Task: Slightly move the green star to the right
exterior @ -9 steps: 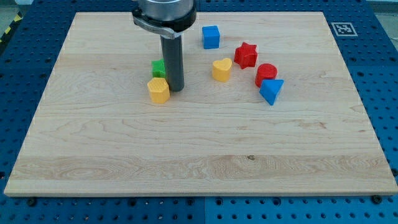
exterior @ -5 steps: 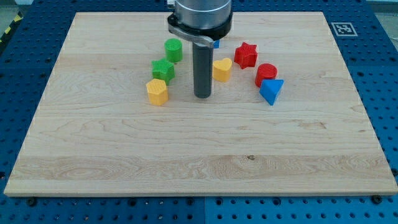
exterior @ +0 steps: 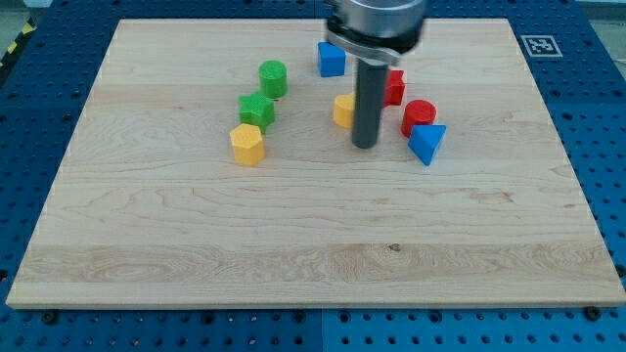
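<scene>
The green star lies on the wooden board, left of centre near the view's top. A green cylinder sits just above it and a yellow hexagon block just below it. My tip rests on the board well to the star's right. It stands between the yellow heart, partly hidden behind the rod, and the blue triangular block. It touches no block that I can see.
A blue cube lies near the top. A red star is partly hidden by the rod. A red cylinder sits above the blue triangular block. A marker tag is at the board's top right corner.
My tip has slid right, from beside the yellow hexagon and green star to the spot between the yellow heart and the blue triangular block. The blocks have not visibly moved.
</scene>
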